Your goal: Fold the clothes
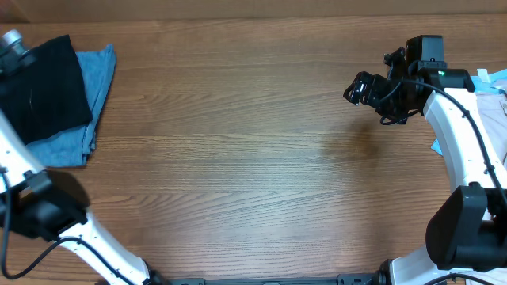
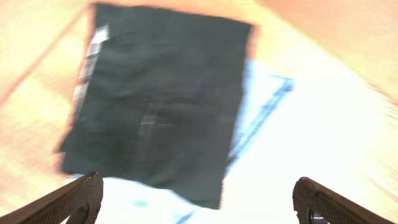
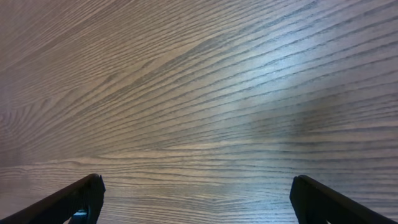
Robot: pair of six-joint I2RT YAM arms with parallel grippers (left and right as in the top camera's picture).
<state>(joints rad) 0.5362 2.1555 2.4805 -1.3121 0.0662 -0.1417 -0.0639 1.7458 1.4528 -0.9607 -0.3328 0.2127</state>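
A folded black garment (image 1: 43,87) lies on a folded blue garment (image 1: 75,119) at the table's far left. In the left wrist view the black garment (image 2: 161,99) lies over the washed-out blue one (image 2: 261,118), blurred. My left gripper (image 2: 196,202) is open and empty above this stack; only part of the arm shows overhead at the left edge. My right gripper (image 1: 356,85) is open and empty above bare wood at the back right; its fingers (image 3: 196,199) frame only table.
Light blue and white cloth (image 1: 495,87) lies at the right edge behind the right arm. The wooden table (image 1: 253,158) spans the middle. Both arm bases stand at the front edge.
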